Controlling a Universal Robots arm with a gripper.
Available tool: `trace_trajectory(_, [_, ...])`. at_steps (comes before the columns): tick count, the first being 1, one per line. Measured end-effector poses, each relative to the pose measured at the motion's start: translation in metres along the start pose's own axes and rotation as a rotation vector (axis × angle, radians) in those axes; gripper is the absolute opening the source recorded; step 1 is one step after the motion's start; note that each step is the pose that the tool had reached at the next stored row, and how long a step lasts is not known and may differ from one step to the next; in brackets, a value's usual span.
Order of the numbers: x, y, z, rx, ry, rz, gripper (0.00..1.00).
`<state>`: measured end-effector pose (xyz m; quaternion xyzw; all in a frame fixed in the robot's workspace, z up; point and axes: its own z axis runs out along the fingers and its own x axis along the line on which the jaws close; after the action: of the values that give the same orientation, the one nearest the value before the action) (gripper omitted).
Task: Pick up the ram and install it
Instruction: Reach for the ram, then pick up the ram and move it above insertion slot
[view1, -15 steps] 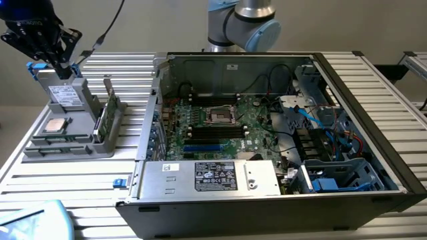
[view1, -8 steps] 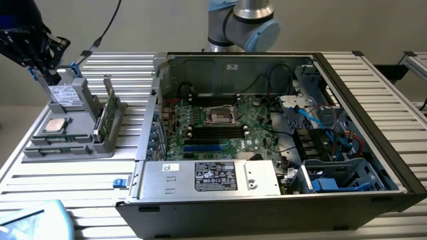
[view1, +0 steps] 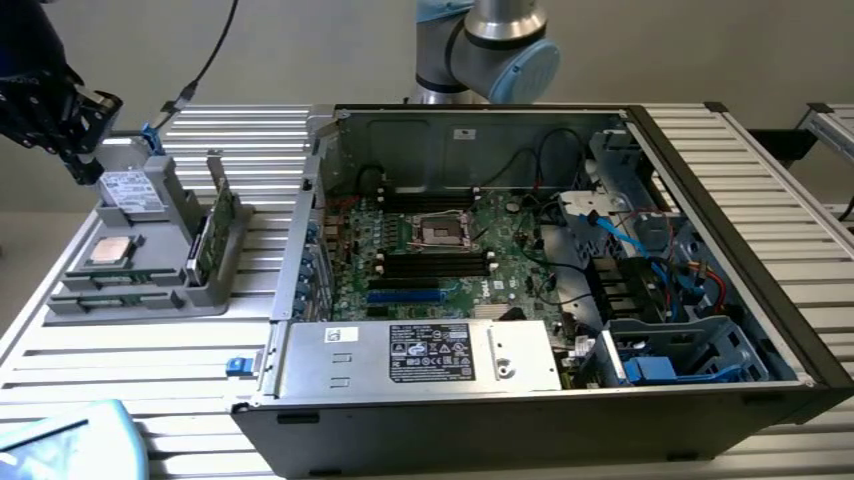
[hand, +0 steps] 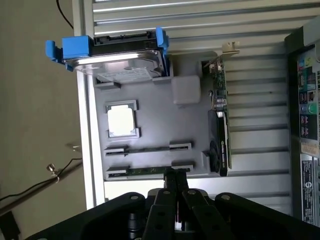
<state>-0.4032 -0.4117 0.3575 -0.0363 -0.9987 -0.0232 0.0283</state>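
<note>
Above a gray tray (hand: 150, 110) on the slatted desk (hand: 200, 20), the gripper (hand: 175, 174) is held with its jaws pressed together and nothing between them. The ram (hand: 145, 171) is laid in the tray slot nearest the jaws, with a second stick (hand: 147, 148) just beside it.

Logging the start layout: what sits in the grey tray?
A hard drive, a processor, two flat ram sticks and an upright card. The gripper covers part of one ram and the tray edge beside it.
</note>
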Motion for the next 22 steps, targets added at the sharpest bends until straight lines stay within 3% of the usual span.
trace_trajectory(3, [0.0012,-0.0025,0.0027,0.0011,0.0157,0.001,0.10])
trace_trajectory(7, [0.0019,-0.0040,0.0051,0.0020,0.0270,0.001,0.10])
trace_trajectory(22, [0.0021,-0.0059,0.0072,0.0019,0.0270,0.001,0.10])
